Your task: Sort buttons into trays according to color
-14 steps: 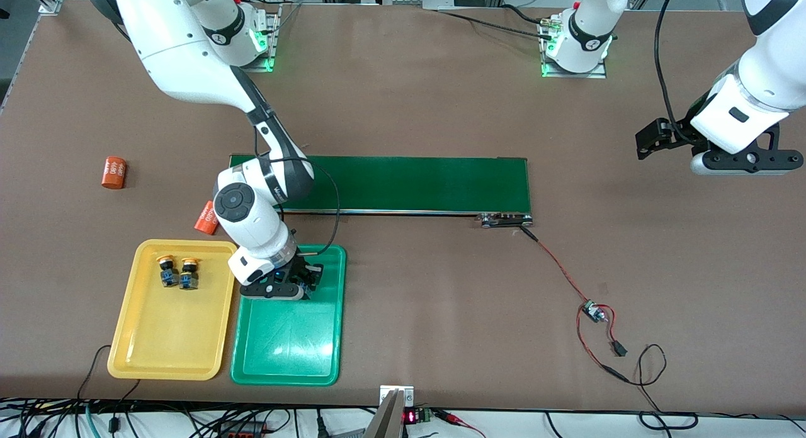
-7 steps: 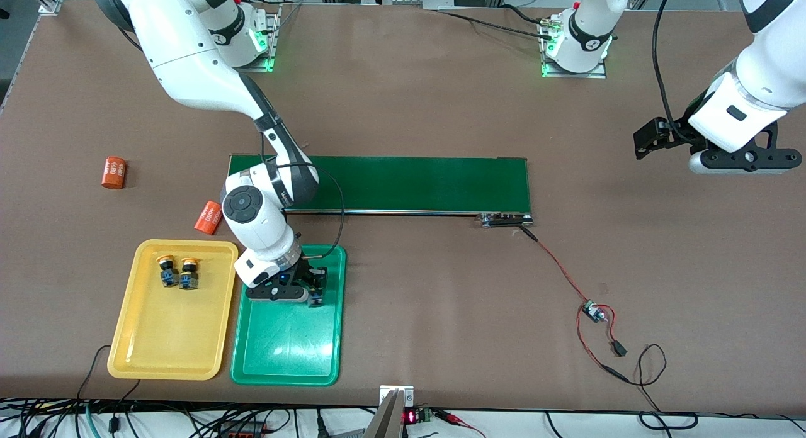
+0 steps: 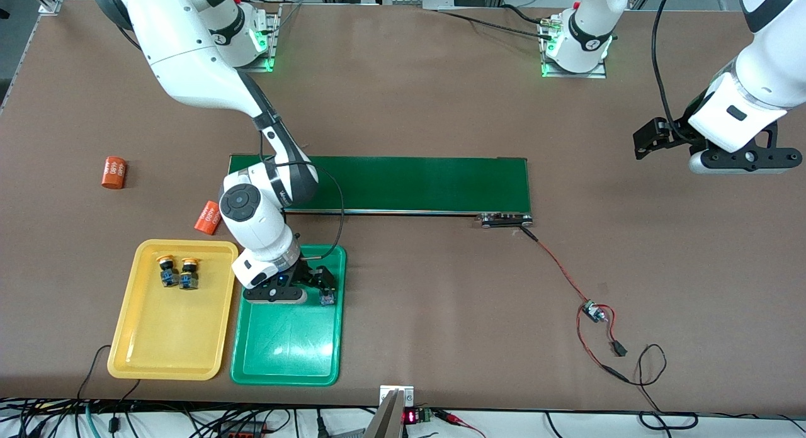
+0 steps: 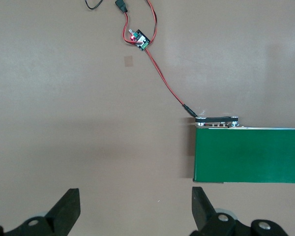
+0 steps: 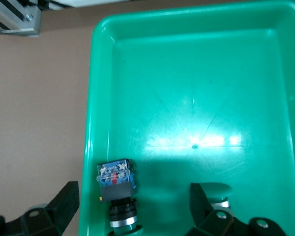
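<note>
The right claw point(image 3: 315, 286) hangs low over the green tray point(image 3: 286, 356), at the end of it farther from the front camera, its fingers point(image 5: 64, 204) spread wide and pinching nothing. A green button point(image 5: 117, 189) lies on its side on the tray floor between those fingers, close to the tray wall and apart from both; its long axis runs roughly along the fingers, blue-and-black body toward the tray's middle, cap toward the wrist. A second green cap point(image 5: 217, 192) shows beside the other finger, mostly hidden. Both green buttons look to be in the tray, so I judge the coming move to be a straight lift clear of them. The two yellow buttons point(image 3: 177, 271) sit in the yellow tray point(image 3: 164, 356). The left claw point(image 4: 135, 206) waits, spread and empty, over bare counter point(image 3: 630, 236) near the conveyor point(image 3: 409, 183) end.
</note>
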Robot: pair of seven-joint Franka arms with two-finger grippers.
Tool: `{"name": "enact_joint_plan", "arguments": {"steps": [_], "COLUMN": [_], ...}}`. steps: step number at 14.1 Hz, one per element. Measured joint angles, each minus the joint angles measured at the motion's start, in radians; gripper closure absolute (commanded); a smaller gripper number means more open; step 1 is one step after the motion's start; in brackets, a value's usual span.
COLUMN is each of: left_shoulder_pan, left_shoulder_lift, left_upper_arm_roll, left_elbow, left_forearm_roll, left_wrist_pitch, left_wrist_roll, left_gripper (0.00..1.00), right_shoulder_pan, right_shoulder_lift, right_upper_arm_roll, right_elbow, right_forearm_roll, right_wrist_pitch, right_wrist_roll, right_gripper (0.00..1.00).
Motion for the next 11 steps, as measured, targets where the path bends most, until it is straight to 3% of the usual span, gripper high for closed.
{"name": "enact_joint_plan", "arguments": {"steps": [3,7,11], "left_shoulder_pan": [0.000,-0.001,-0.004], "left_shoulder_lift": [0.000,0.000,0.000], "left_upper_arm_roll": [0.000,-0.001,-0.002], "left_elbow": [0.000,0.001,0.002], "left_forearm_roll": [0.000,0.000,0.000], "left_wrist_pitch": [0.000,0.000,0.000], "left_wrist_roll": [-0.001,-0.003,-0.004], "left_gripper": [0.00,0.00,0.00], "right_shoulder_pan": [-0.014,-0.061,-0.143], "right_shoulder_lift": [-0.071,-0.237,-0.375], "right_upper_arm_roll": [-0.010,-0.012,-0.012], "right_elbow": [0.007,0.011,0.004], "right_forearm_roll": [0.000,0.000,0.000], "right_wrist_pitch": [-0.144,-0.434,-0.641], "right_wrist_roll": [-0.013,-0.089,-0.157], "right_gripper": [0.00,0.00,0.00]}}
